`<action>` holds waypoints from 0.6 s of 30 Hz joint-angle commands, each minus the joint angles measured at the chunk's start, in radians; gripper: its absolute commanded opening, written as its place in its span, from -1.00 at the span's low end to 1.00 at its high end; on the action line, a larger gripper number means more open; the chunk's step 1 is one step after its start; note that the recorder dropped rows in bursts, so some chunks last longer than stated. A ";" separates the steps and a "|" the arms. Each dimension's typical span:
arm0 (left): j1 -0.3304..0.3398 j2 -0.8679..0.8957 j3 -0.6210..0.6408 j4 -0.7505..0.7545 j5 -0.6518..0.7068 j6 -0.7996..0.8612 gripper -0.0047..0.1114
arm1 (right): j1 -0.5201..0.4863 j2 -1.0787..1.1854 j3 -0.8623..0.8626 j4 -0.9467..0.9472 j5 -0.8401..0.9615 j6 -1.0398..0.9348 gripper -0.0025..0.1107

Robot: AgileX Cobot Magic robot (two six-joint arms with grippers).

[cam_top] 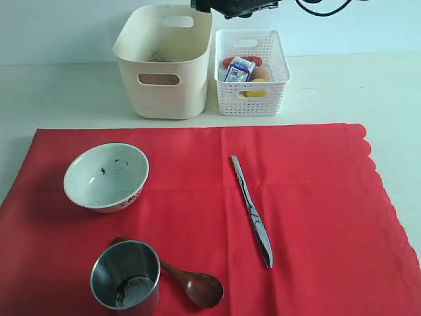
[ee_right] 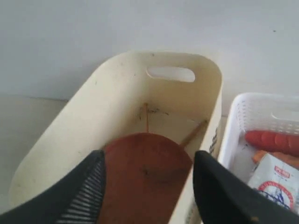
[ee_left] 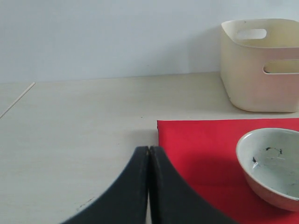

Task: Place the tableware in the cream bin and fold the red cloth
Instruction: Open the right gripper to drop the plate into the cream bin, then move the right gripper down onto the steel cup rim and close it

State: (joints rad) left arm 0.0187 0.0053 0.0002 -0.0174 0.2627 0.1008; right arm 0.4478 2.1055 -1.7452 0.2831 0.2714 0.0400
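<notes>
Your right gripper [ee_right: 149, 161] stands spread wide above the brown plate [ee_right: 140, 186] in the cream bin [ee_right: 117, 93]; your left gripper [ee_left: 148, 150] is pressed together, empty.

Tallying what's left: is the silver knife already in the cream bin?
No, the silver knife lies flat on the red cloth, outside the cream bin.

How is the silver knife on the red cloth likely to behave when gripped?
The silver knife looks thin and polished, so probably stiff but slippery. It lies flat on the red cloth, so a pinch may snag fabric. Long and narrow, it may pivot if held off-centre.
</notes>
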 commanded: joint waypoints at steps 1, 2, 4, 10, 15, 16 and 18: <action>0.003 -0.005 0.000 -0.009 -0.001 0.000 -0.87 | -0.008 -0.075 -0.007 -0.148 0.143 -0.018 0.05; 0.003 -0.005 0.000 -0.009 -0.001 0.000 -0.87 | -0.008 -0.089 -0.007 -0.177 0.182 -0.018 0.04; 0.003 -0.005 0.000 -0.009 -0.001 0.000 -0.87 | -0.008 -0.124 -0.007 -0.240 0.257 -0.018 0.01; 0.003 -0.005 0.000 -0.009 -0.001 0.000 -0.87 | -0.008 -0.217 -0.007 -0.320 0.471 -0.019 -0.34; 0.003 -0.005 0.000 -0.009 -0.001 0.000 -0.87 | -0.008 -0.268 -0.007 -0.322 0.647 -0.019 -0.74; 0.003 -0.005 0.000 -0.009 -0.001 0.000 -0.87 | -0.008 -0.275 -0.007 -0.322 0.677 -0.019 -0.81; 0.003 -0.005 0.000 -0.009 -0.001 0.000 -0.87 | -0.005 -0.286 -0.003 -0.322 0.713 -0.020 -0.93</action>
State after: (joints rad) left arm 0.0187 0.0053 0.0002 -0.0174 0.2627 0.1008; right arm 0.4454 1.8457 -1.7452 -0.0287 0.9220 0.0272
